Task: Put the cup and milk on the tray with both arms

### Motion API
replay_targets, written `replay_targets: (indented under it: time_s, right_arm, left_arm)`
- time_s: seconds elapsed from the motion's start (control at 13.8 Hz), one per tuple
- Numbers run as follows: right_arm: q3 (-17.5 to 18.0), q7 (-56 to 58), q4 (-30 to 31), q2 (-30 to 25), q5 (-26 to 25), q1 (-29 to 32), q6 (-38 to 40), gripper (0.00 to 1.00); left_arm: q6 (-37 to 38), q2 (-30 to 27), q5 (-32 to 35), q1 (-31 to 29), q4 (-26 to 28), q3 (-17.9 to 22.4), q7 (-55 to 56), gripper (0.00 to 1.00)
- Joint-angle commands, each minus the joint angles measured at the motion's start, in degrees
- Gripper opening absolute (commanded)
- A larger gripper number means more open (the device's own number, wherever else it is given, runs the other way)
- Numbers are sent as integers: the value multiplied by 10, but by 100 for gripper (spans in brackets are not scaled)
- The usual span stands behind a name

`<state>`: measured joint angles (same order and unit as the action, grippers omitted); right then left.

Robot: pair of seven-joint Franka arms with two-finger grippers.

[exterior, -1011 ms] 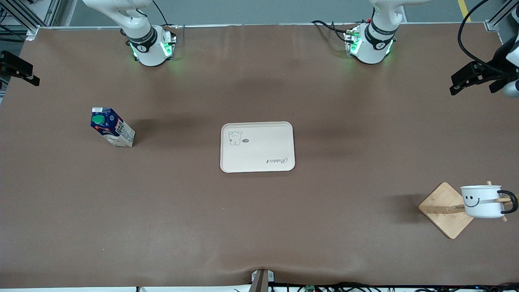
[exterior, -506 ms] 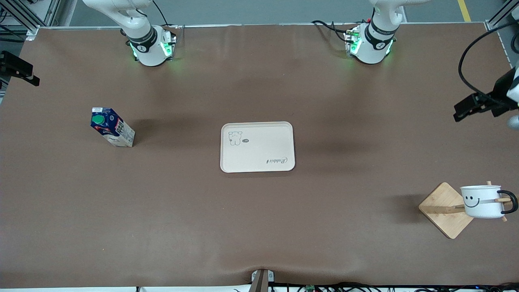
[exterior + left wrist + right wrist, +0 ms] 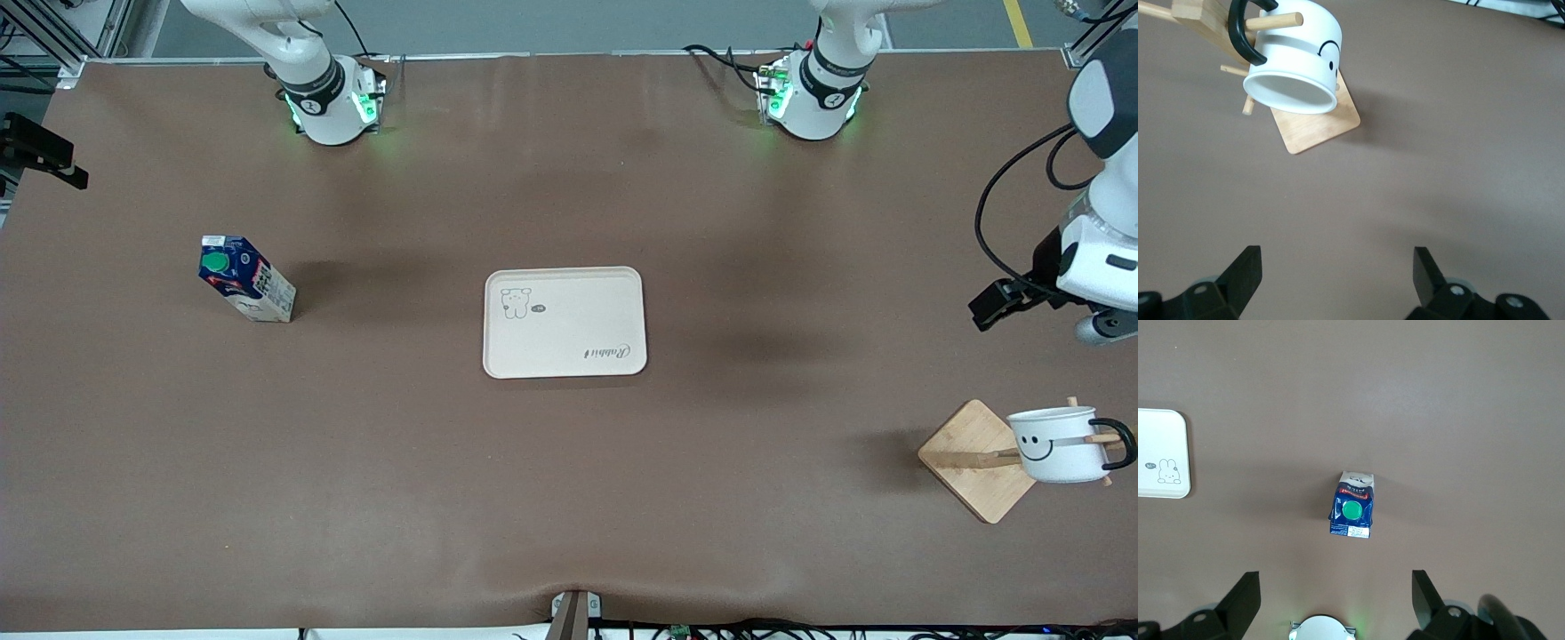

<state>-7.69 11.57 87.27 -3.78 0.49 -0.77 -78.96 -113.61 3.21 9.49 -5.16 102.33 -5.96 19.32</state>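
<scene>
cup (image 3: 1058,444) hung by its handle on a wooden stand (image 3: 973,460) at the left arm's end, likely rigid, light, slick enamel, best pinched across the rim wall; left gripper (image 3: 1337,275) and right gripper (image 3: 1335,595) both spread empty; milk (image 3: 246,279) upright, tray (image 3: 564,323) central.

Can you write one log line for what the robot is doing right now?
left gripper: open, over bare table near cup hanging on wooden stand | right gripper: open, above milk | tray: empty

Brown matte table (image 3: 569,498) (evenly lit), grey floor (image 3: 569,22) past its edge.
</scene>
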Motion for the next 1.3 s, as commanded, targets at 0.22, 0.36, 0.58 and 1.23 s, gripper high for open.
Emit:
replay_targets:
  time_s: [0.22,0.36,0.58,1.23]
  right_arm:
    - [-2,2,3,1,-6,-6,-2,100]
    - [-2,2,3,1,-5,-6,-2,100]
    - [-2,2,3,1,-6,-6,-2,100]
    - [-2,3,2,1,-5,-6,-2,100]
  left_arm:
    - [-121,-21,29,-29,79,-4,16,100]
    - [-149,-20,29,-29,86,-4,35,100]
    - [-233,-15,29,-43,123,-4,61,100]
    - [-429,54,63,-59,160,1,91,100]
